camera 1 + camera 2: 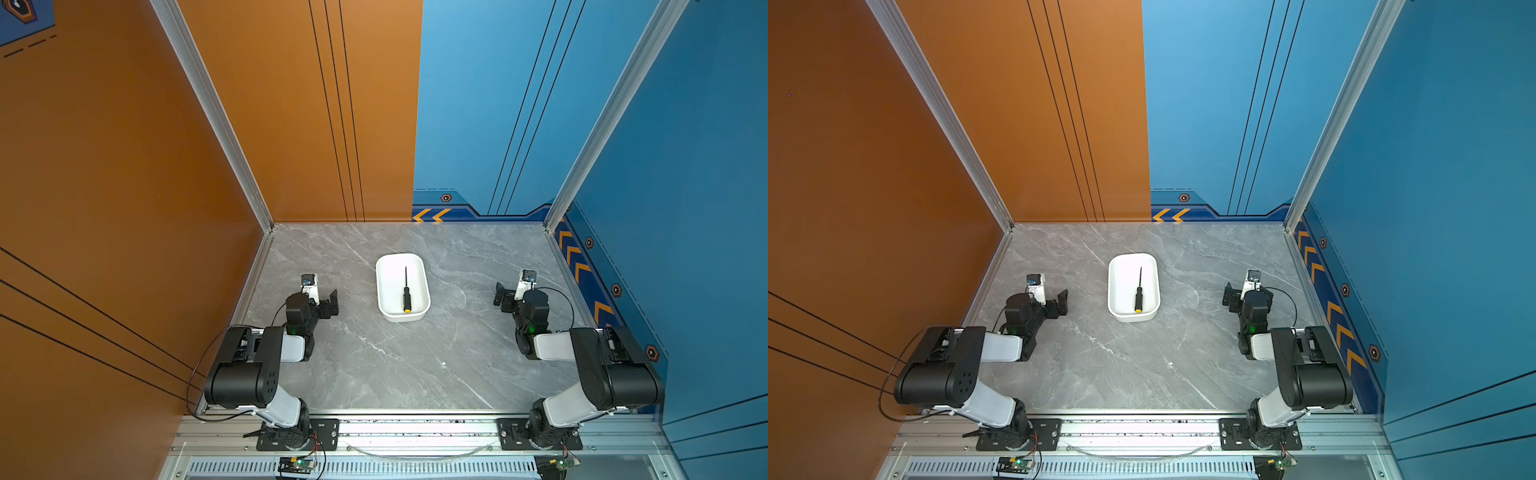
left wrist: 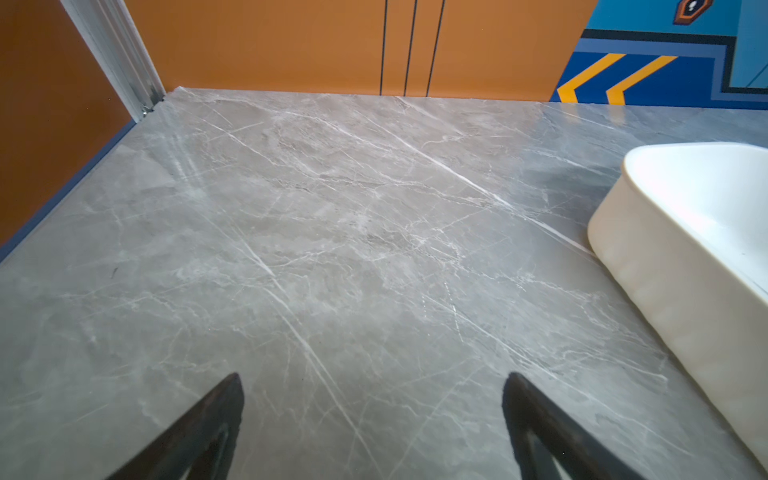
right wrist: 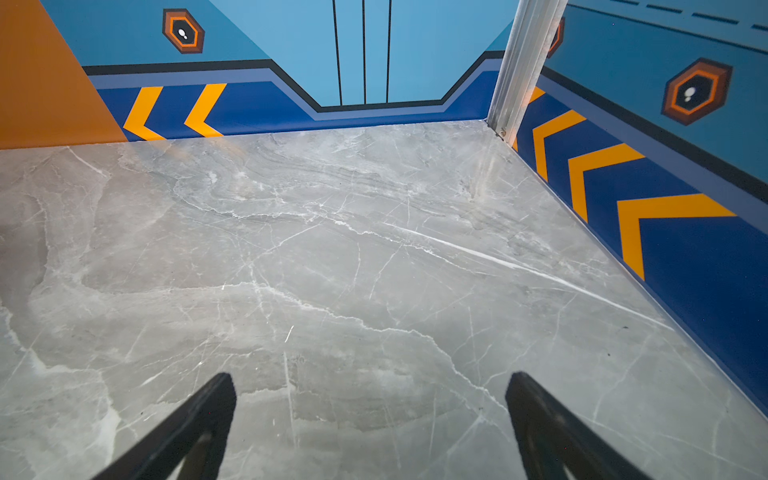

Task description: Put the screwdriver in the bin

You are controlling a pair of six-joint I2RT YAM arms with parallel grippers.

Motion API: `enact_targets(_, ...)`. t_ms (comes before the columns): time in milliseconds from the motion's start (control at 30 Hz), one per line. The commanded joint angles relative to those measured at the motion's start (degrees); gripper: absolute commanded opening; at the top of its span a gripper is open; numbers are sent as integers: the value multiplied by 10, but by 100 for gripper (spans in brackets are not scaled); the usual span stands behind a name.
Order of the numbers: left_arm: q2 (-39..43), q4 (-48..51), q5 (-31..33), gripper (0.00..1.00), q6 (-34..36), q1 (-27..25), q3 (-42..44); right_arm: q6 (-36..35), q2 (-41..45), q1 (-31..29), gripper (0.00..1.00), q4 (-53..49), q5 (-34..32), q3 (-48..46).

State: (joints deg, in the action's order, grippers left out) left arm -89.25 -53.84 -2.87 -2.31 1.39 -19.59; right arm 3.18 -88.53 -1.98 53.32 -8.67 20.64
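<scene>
The slim screwdriver point(image 1: 406, 291) point(image 1: 1139, 293) lies flat inside the white bin point(image 1: 402, 318) point(image 1: 1133, 318), with its dark shaft pointing to the back wall and its yellow end cap near the bin's front wall. The bin stands at the middle of the grey marble table. My left gripper point(image 1: 331, 302) point(image 1: 1061, 302) point(image 2: 374, 376) hovers to the left of the bin, open and empty. In the left wrist view only part of the bin shows and the screwdriver is hidden. My right gripper point(image 1: 501, 297) point(image 1: 1230, 296) point(image 3: 372, 376) is well to the right of the bin, open and empty over bare table.
An orange wall point(image 1: 124, 208) closes the left side and a blue wall point(image 1: 685, 208) the right, with a back wall behind the table. Both arm bases sit on an aluminium rail point(image 1: 415, 428) along the front edge.
</scene>
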Motion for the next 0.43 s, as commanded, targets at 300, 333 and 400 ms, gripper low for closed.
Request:
enact_targets(300,-4,-14,34,98,14,1,-9,3,-1,1,100,-13,5,8)
enact_targets(333,-4,-14,34,98,15,1,-10,2,-1,0,100,-13,5,7)
enact_targets(400,-4,-14,32,98,15,1,-10,2,-1,0,100,-11,4,7)
